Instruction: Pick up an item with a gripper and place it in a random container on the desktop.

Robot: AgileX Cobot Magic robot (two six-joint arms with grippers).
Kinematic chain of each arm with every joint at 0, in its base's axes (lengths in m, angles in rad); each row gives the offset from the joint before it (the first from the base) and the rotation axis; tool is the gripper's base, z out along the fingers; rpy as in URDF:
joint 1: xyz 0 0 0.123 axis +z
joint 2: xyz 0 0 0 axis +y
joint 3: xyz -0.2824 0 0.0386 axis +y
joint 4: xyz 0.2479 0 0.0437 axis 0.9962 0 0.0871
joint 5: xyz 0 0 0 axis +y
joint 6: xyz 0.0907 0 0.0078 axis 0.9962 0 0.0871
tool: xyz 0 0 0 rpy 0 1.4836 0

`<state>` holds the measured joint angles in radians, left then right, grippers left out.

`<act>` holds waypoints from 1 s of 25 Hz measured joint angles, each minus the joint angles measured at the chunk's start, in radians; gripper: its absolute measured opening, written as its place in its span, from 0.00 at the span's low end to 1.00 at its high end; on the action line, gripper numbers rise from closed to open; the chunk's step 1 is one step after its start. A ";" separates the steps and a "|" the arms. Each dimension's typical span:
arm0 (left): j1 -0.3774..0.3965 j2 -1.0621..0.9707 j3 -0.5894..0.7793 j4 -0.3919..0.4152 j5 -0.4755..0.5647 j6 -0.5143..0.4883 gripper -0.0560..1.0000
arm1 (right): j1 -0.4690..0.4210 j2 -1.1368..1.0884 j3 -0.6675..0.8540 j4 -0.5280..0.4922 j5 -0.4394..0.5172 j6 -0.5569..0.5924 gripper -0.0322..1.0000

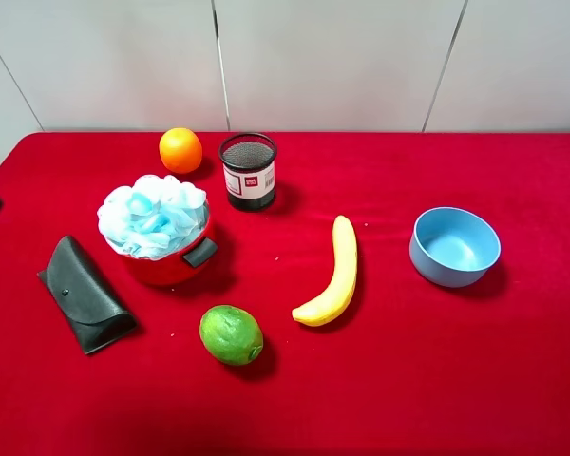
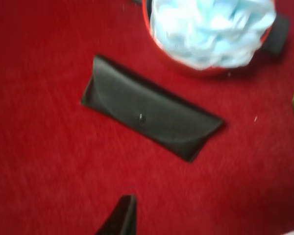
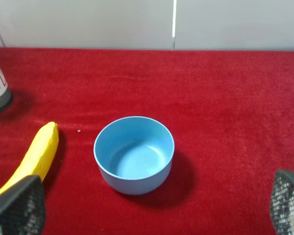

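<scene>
We see the light-blue bath pouf (image 1: pixel 153 217) sitting in the red pot (image 1: pixel 176 263), filling its mouth and bulging over the rim, on the left half of the red desk (image 1: pixel 408 380). Just left of the pot lies a black glasses case (image 1: pixel 85 294), flat and closed. In front of the pot sits a green lime (image 1: pixel 231 334), behind it an orange (image 1: pixel 180 150) and a black mesh cup (image 1: pixel 248 170). A banana (image 1: pixel 334 274) lies mid-desk, and a blue bowl (image 1: pixel 454 247) stands empty well to the right. Our right gripper (image 3: pixel 152 208) has its fingers (image 3: pixel 17 205) spread wide apart, holding nothing, the bowl ahead between them. Of the left gripper (image 2: pixel 121 218) only one dark fingertip shows, above the cloth near the case, so we cannot tell whether it is open or closed.
</scene>
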<state>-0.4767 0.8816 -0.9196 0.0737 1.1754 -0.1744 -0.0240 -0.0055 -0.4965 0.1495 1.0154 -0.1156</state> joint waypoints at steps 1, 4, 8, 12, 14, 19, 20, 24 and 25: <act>0.000 -0.018 0.028 -0.001 0.000 -0.001 0.99 | 0.000 0.000 0.000 0.000 0.000 0.000 0.70; 0.000 -0.088 0.107 -0.004 -0.002 -0.006 0.99 | 0.000 0.000 0.000 0.000 0.000 0.000 0.70; 0.031 -0.196 0.238 -0.003 -0.048 -0.007 0.99 | 0.000 0.000 0.000 0.000 0.000 0.000 0.70; 0.101 -0.308 0.323 -0.003 -0.074 -0.006 0.99 | 0.000 0.000 0.000 0.000 0.000 0.000 0.70; 0.129 -0.366 0.349 -0.003 -0.074 0.014 0.99 | 0.000 0.000 0.000 0.000 0.000 0.000 0.70; 0.211 -0.506 0.397 0.004 -0.079 0.069 0.99 | 0.000 0.000 0.000 0.000 0.000 0.000 0.70; 0.229 -0.533 0.407 0.004 -0.085 0.077 0.99 | 0.000 0.000 0.000 0.000 0.000 0.000 0.70; 0.294 -0.621 0.424 0.002 -0.107 0.111 0.99 | 0.000 0.000 0.000 0.000 0.000 0.000 0.70; 0.310 -0.638 0.424 -0.003 -0.109 0.121 0.99 | 0.000 0.000 0.000 0.000 0.000 0.000 0.70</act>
<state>-0.1666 0.2438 -0.4955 0.0707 1.0664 -0.0534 -0.0240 -0.0055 -0.4965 0.1495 1.0154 -0.1156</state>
